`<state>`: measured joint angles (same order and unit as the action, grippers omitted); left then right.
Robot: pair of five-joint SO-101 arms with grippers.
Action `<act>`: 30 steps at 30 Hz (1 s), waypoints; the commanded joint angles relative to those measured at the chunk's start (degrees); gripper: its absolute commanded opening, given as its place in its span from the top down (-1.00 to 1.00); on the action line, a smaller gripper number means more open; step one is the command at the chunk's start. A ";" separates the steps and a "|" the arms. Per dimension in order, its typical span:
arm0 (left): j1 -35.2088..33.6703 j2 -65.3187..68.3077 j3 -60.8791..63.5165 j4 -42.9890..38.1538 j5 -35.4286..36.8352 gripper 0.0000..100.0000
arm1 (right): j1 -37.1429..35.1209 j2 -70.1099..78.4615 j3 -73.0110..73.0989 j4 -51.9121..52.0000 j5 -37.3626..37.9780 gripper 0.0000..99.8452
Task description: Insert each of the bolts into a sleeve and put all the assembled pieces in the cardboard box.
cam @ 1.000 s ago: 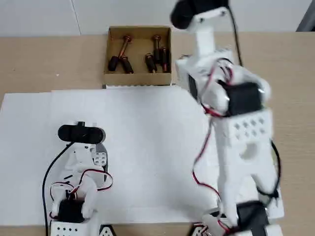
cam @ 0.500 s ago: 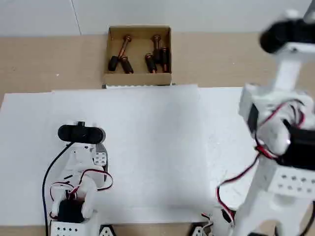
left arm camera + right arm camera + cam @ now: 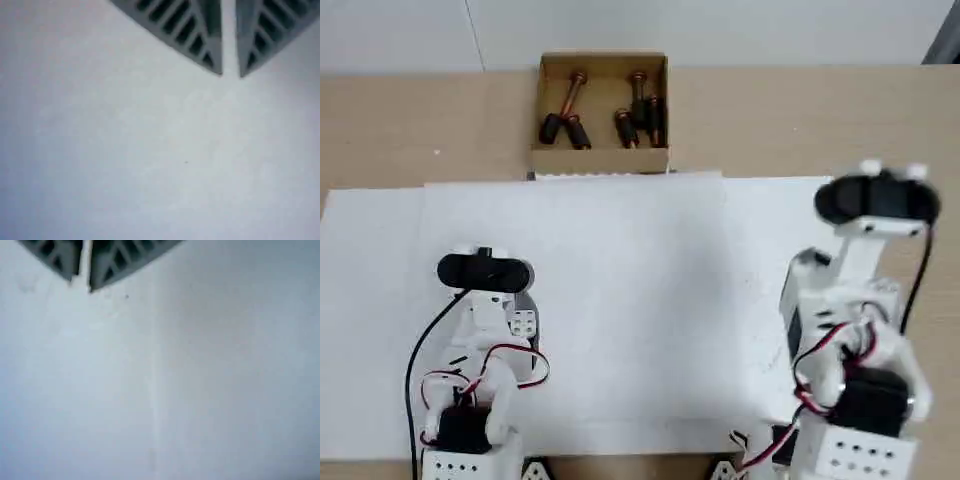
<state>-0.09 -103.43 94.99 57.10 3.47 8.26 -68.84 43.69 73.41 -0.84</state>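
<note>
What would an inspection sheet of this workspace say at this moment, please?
Surface: wooden table, its near part covered by a white sheet.
Job's things: cardboard box at the far side of the table, beyond the sheet's far edge; several bolt-and-sleeve pieces lie inside it.
Clutter: nothing seen.
Grippers: left gripper shut and holding nothing, above the sheet; right gripper shut and holding nothing, above the sheet.
Cables: red wires loop on both arms; a black cable hangs from each wrist camera.
Surroundings: pale wall behind the table.
</note>
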 commanded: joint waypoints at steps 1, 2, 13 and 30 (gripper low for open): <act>-0.26 -0.44 -0.13 -1.32 0.00 0.99 | -1.01 -5.67 9.14 -4.79 0.00 1.00; -0.26 -0.44 -0.13 -1.32 0.00 0.99 | -1.80 -6.99 11.78 -5.93 0.00 1.00; -0.26 -0.44 -0.13 -1.32 0.00 0.99 | -9.54 -21.49 36.84 -18.15 -0.09 1.00; -0.26 -0.44 -0.13 -1.32 0.00 0.99 | -9.36 -35.03 52.57 -20.53 -0.53 1.00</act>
<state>-0.09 -103.43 94.99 57.10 3.47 -0.88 -102.77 95.56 54.15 -0.84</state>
